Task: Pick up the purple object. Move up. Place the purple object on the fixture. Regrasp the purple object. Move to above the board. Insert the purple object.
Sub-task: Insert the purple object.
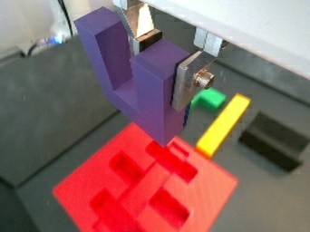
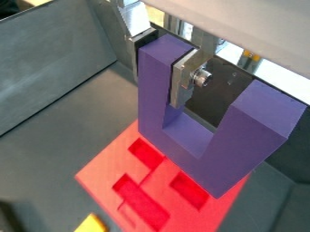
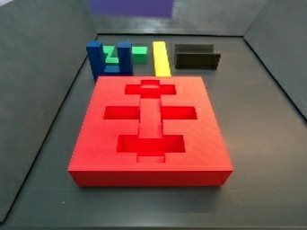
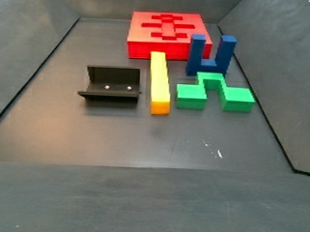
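Observation:
The purple object point(image 1: 140, 82) is a U-shaped block with its prongs pointing up, and it hangs in the air. My gripper point(image 1: 164, 59) is shut on one of its prongs, with silver fingers point(image 1: 191, 77) on both sides. Both wrist views show it point(image 2: 206, 127) above the red board point(image 1: 133, 181), whose cutouts point(image 2: 145, 172) lie below. In a side view the purple object point(image 3: 135, 7) shows only at the top edge, high over the far end of the board point(image 3: 150, 126). The black fixture point(image 4: 110, 87) stands empty apart from the board point(image 4: 168, 30).
A yellow bar point(image 4: 158, 81) lies between the fixture and a green block point(image 4: 210, 91). A blue upright block point(image 4: 210, 55) stands beside the board. Grey walls point(image 3: 36, 54) enclose the floor. The fixture point(image 3: 196, 57) and yellow bar point(image 3: 160, 57) sit beyond the board's far end.

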